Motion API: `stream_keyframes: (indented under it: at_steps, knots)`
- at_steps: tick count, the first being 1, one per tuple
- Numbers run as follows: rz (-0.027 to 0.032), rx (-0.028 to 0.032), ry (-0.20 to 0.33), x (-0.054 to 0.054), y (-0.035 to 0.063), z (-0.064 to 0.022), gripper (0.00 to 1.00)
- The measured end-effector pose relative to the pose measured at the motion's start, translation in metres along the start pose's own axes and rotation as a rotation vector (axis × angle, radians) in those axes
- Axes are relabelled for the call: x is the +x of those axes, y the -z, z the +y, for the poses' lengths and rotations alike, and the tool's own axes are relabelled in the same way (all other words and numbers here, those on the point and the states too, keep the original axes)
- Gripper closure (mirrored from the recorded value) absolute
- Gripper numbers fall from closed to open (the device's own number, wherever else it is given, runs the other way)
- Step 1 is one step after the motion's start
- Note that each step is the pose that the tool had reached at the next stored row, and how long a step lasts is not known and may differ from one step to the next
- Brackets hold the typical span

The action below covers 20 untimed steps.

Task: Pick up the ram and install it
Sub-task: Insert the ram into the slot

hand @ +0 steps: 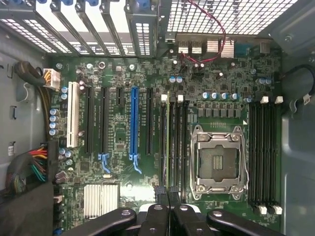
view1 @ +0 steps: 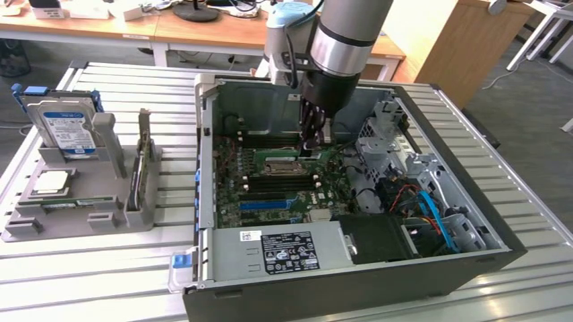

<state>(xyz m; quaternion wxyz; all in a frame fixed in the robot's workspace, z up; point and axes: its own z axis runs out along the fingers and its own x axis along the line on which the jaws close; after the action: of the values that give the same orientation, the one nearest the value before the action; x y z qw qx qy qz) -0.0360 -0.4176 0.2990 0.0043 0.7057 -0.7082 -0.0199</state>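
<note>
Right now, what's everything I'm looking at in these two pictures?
computer case: one, dark grey, open on the table
table: one, pale slatted metal, under everything
motherboard: one, green, inside the case
processor socket: one, silver, empty, on the motherboard
ram: two, green, one standing in a slot beside the socket, one lying in the holder
holder: one, grey, exterior view's left of the case
hard drive: one, blue-labelled, upright in the holder
processor chip: one, silver, lying in the holder
robot arm: one, silver and black, reaching into the case
fingers: two, black, shut, at the slotted ram's end

Tool (hand: 166, 192) linkage cut by frame edge, power supply label (view1: 286, 249) unreadable
</note>
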Motion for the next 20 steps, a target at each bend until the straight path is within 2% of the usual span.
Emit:
stream_keyframes:
  at_steps: [20]
  knots:
    - [0.0001, 0.0, 0.0, 0.0002, -0.0084, -0.0003, 0.88]
